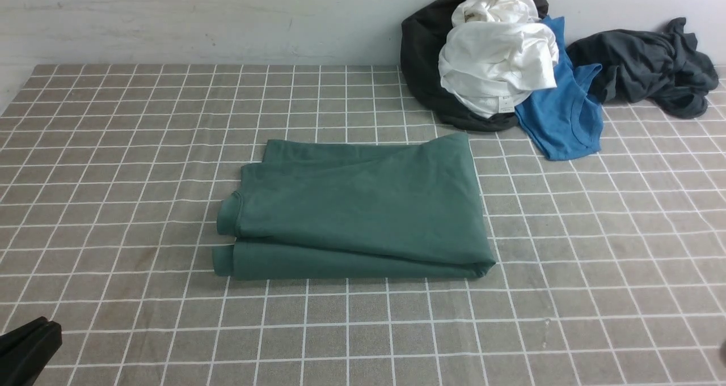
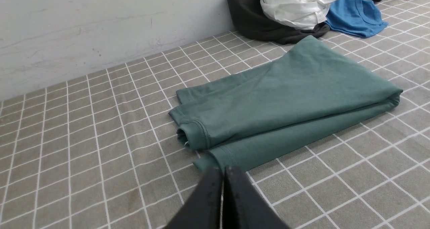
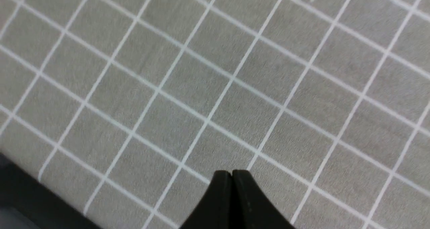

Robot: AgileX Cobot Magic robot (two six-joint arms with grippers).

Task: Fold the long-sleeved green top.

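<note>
Green long-sleeved cotton top (image 1: 357, 204) lies folded into a compact, roughly rectangular packet in the middle of the table (image 1: 113, 148), which is covered with a grey-brown cloth gridded in white lines. Its layers are stacked, with a smooth fold along the robot's right edge and the loose hems and a rolled cuff (image 2: 189, 135) gathered at the left edge, which suggests the sleeves and body have been brought inward so that the bundle stays tidy and no part trails. The packet rests clear of the heap at the far right against the wall: a dark grey-black garment (image 1: 425, 63), a crumpled white garment (image 1: 499, 63) on top of it, a bright blue tank top (image 1: 561, 114) spilling toward the front, and another dark grey garment (image 1: 646, 63) beside them. That separation reads as deliberate, keeping the finished piece apart from unsorted laundry. The left tool (image 2: 223, 175) is clenched with nothing between its tips and hovers well away from the packet, toward the table's near left, not touching it. The right tool (image 3: 231, 177) is likewise clenched and empty, hanging over bare gridded cloth with no garment in its view. Judging by this, the folding looks essentially complete, with both arms drawn clear.
</note>
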